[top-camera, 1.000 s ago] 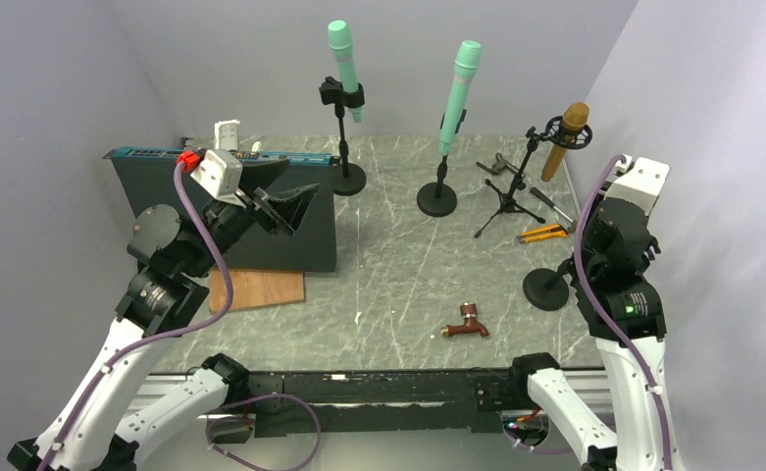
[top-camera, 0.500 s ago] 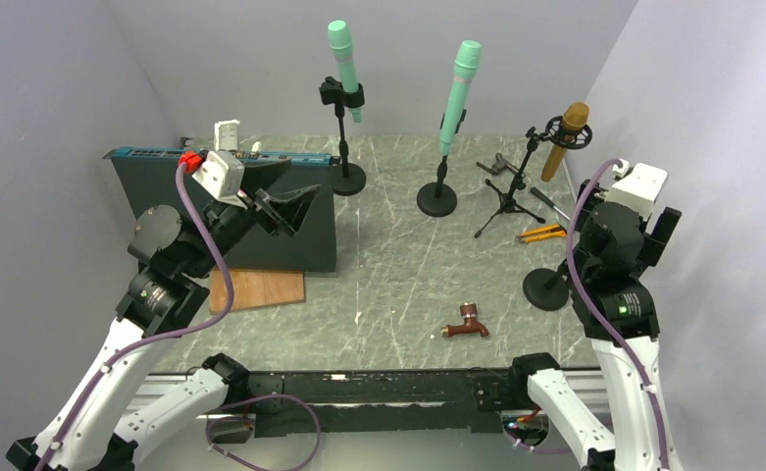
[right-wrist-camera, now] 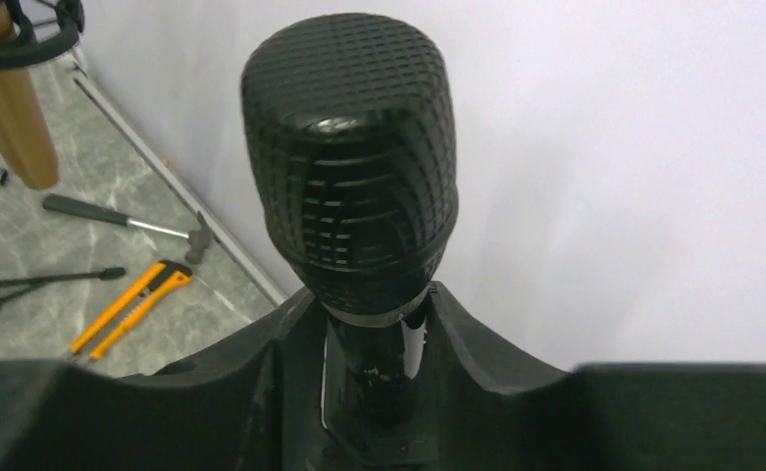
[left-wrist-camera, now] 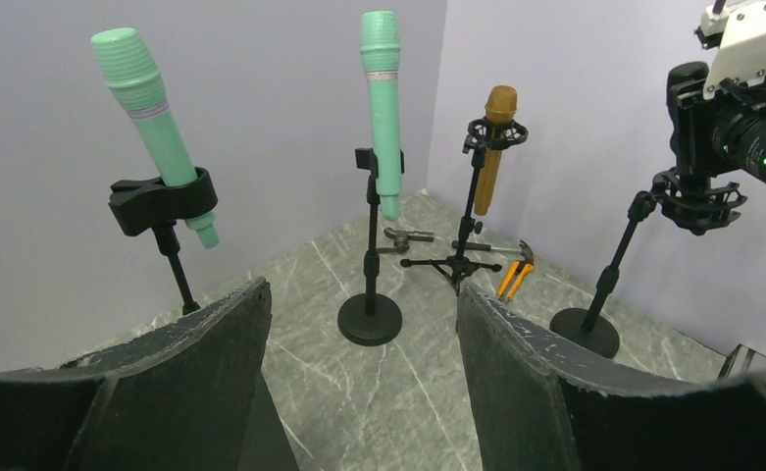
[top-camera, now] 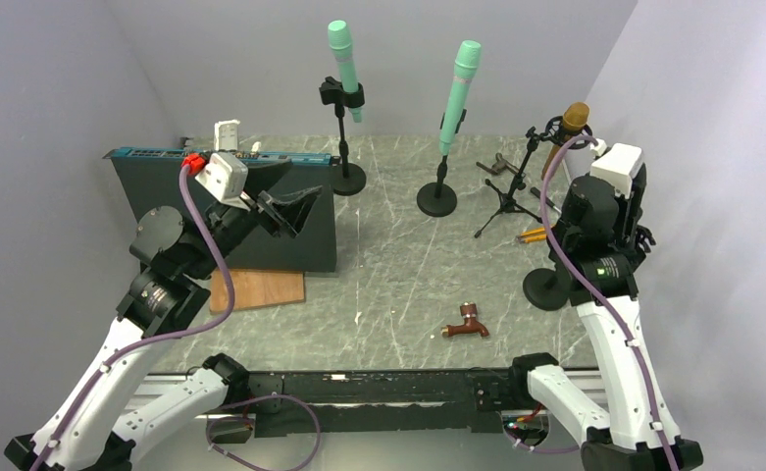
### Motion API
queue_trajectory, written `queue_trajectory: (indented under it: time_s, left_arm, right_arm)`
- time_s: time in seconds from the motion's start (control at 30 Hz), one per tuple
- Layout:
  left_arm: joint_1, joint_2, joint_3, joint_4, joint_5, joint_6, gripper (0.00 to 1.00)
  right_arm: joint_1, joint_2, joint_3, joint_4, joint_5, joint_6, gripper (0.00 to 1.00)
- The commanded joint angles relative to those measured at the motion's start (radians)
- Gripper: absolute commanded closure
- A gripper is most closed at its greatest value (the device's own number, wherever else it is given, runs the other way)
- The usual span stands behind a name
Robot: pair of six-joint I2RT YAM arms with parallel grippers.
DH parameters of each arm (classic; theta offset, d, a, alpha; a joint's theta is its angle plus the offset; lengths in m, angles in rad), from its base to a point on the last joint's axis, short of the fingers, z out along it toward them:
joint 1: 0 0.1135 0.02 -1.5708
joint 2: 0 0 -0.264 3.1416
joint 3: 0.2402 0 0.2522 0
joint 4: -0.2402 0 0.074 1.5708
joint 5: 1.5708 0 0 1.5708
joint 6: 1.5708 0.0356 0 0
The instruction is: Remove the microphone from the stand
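Note:
A black microphone [right-wrist-camera: 349, 157] with a gridded head fills the right wrist view, upright. My right gripper [right-wrist-camera: 379, 334] is shut on its handle just below the head. From above, the right gripper [top-camera: 606, 211] hangs over a black stand [top-camera: 547, 288] with a round base, and the microphone is hidden under the wrist. In the left wrist view this stand [left-wrist-camera: 606, 283] carries a ring mount [left-wrist-camera: 697, 201] right below the right arm; whether the microphone still sits in it I cannot tell. My left gripper [left-wrist-camera: 361, 292] is open and empty, raised above the black box [top-camera: 227, 211].
Two green microphones [top-camera: 342, 59] [top-camera: 460, 83] stand on round-based stands at the back. A gold microphone [top-camera: 570, 132] hangs on a tripod stand. A pair of yellow-handled pliers, a hammer [right-wrist-camera: 128, 221], a brown tap [top-camera: 467, 324] and a wooden board [top-camera: 256, 289] lie on the table. The right wall is close.
The right wrist has turned and moved only a little; its jaws opened wide, then closed on the black microphone. The left arm has not moved.

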Motion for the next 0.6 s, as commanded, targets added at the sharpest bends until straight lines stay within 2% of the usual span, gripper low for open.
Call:
queue_trajectory:
  time_s: [0.0, 0.13, 0.3, 0.4, 0.53, 0.57]
  left_arm:
    - [-0.018, -0.011, -0.011, 0.014, -0.033, 0.031, 0.26]
    - [-0.03, -0.005, -0.009, 0.011, -0.038, 0.037, 0.26]
    - [-0.034, -0.003, -0.01, 0.012, -0.038, 0.037, 0.27]
    - [-0.035, 0.001, -0.01, 0.012, -0.038, 0.036, 0.27]
    - [-0.035, 0.008, -0.012, 0.012, -0.037, 0.034, 0.27]
    - [-0.035, 0.009, -0.011, 0.012, -0.038, 0.034, 0.27]
  right_arm:
    - [-0.006, -0.02, 0.018, 0.044, 0.014, -0.015, 0.65]
    - [-0.006, -0.028, 0.055, 0.043, 0.015, -0.032, 0.7]
    - [-0.006, -0.053, 0.11, 0.049, -0.015, -0.053, 0.83]
    - [-0.006, -0.085, 0.144, 0.065, -0.096, -0.065, 0.87]
    - [-0.005, -0.123, 0.2, 0.093, -0.172, -0.065, 1.0]
    - [-0.005, -0.126, 0.223, 0.087, -0.189, -0.059, 1.0]
